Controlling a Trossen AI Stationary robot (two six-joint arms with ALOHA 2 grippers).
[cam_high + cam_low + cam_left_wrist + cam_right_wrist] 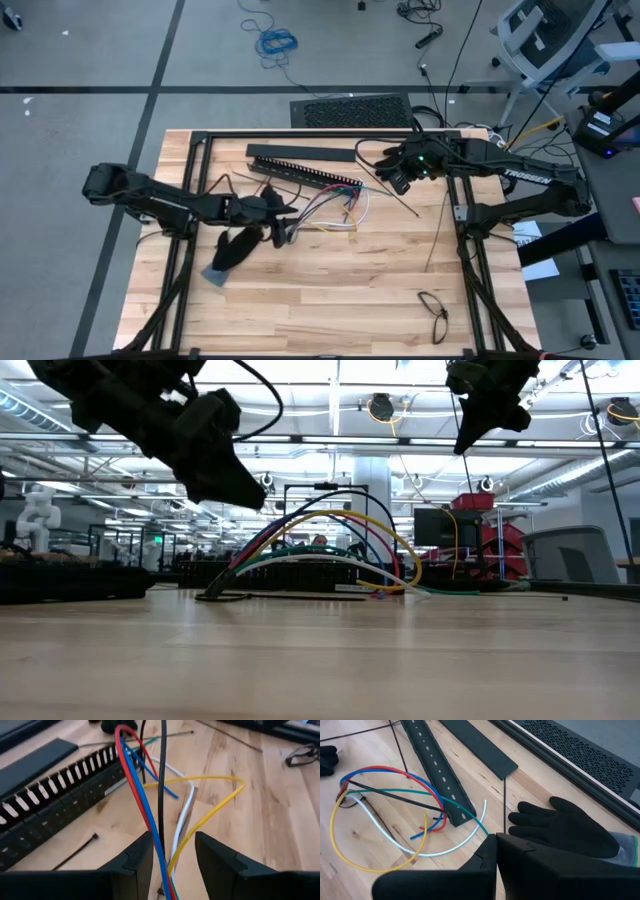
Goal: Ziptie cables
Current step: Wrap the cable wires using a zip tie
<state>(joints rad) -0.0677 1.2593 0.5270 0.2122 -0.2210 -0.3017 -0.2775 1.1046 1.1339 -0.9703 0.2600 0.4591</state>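
Note:
The cables (335, 208), thin red, blue, black, white, yellow and green wires, arch over the wood table beside the end of a black slotted bar (300, 175). In the low view the cables (330, 545) rise in arcs with both ends down on the tabletop. My left gripper (172, 865) hangs above their gathered left end, fingers apart, and the cables (160, 795) lie below them. My right gripper (496, 855) is shut with nothing in it and hovers high over a black glove (565, 827) at the table's far right. My left gripper has nothing between its two fingers (142, 857), which slant down and hang above the bundle. Space shows beside the wires, and neither finger touches them.
A flat black strip (300, 152) lies behind the slotted bar. Thin black zip ties lie loose: one near the bar (75, 852), others right of the cables (400, 200). A dark glove (235, 250) sits under my left arm. Glasses (433, 310) lie at the near right.

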